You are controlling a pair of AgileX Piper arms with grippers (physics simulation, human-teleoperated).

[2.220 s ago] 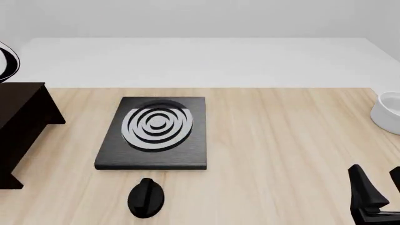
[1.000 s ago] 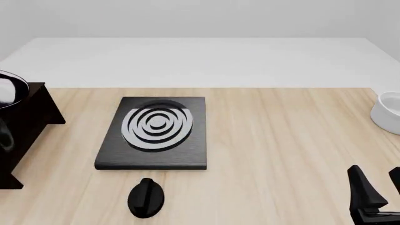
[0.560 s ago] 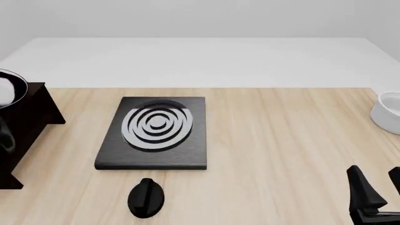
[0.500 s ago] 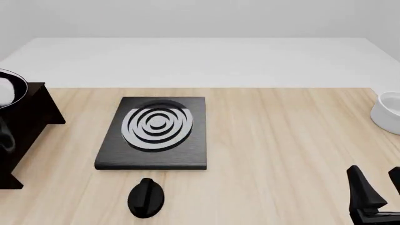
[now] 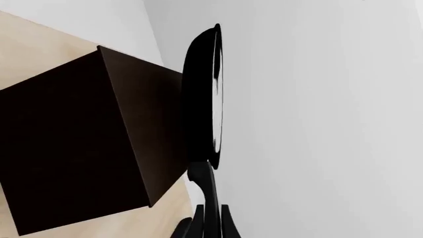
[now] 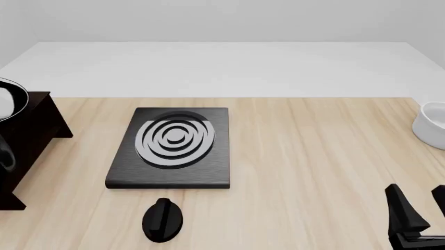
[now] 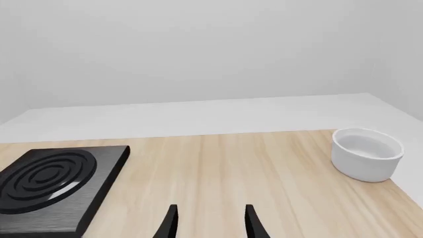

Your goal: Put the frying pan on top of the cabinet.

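The frying pan (image 5: 201, 94) is held by its long handle in the left gripper (image 5: 206, 224), whose fingers are closed around the handle's end, so that the pan body is carried out ahead of the wrist and over the cabinet (image 5: 79, 148). In the left wrist view the pan's underside lies right against the cabinet's flat top, though whether it rests there or hovers just above cannot be told. In the front view only the pan's rim (image 6: 10, 99) is seen at the frame's left edge, above the cabinet (image 6: 28, 140). The handle grip is judged to keep the fingers clear of the cabinet top during set-down. The right gripper (image 7: 209, 223) is parked low near the table's near edge with its fingers apart and nothing between them, well apart from the stove plate (image 6: 174, 148), the white bowl (image 7: 367, 153) and a black knob (image 6: 162, 220).
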